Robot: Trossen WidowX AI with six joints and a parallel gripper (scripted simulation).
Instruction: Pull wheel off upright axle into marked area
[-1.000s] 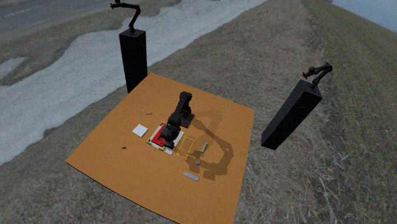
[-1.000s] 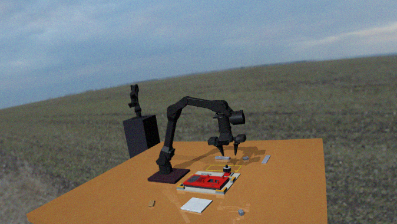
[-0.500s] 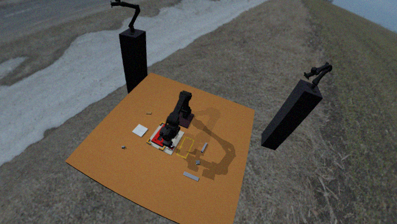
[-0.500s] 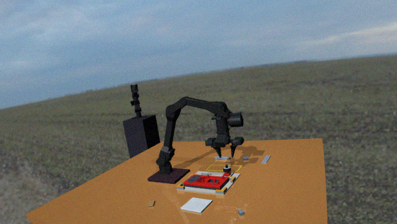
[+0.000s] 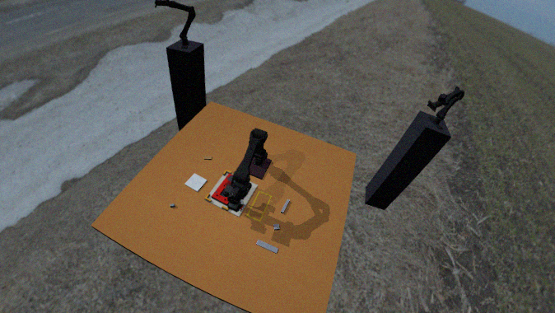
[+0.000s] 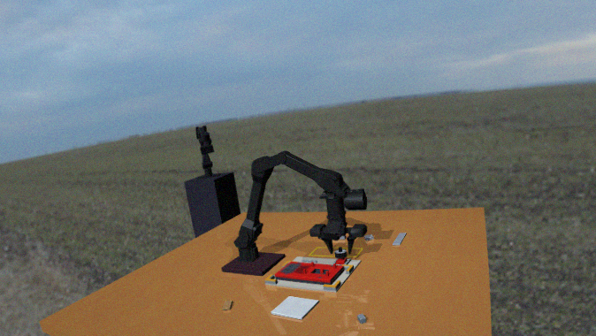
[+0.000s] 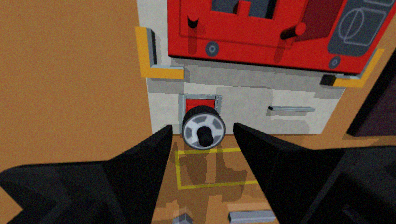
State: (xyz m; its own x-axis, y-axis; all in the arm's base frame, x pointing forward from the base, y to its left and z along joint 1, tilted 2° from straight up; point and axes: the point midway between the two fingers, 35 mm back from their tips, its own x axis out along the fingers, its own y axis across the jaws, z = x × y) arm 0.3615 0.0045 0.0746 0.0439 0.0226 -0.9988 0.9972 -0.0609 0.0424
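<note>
The wheel, black with a grey spoked face, sits on the upright axle over a small red base at the board's edge. My gripper is open and points down, with one fingertip on each side of the wheel and gaps between. It holds nothing. How far the fingertips stand above the wheel's level is hard to tell. The marked area, a yellow outline, lies on the table beside the board, with the arm's shadow across it. In the top view the arm hides the wheel.
A pale board carries a red block with upright pegs, between yellow corner brackets. Beyond the outline lie grey bars and a small grey piece. A white plate lies on the board's other side.
</note>
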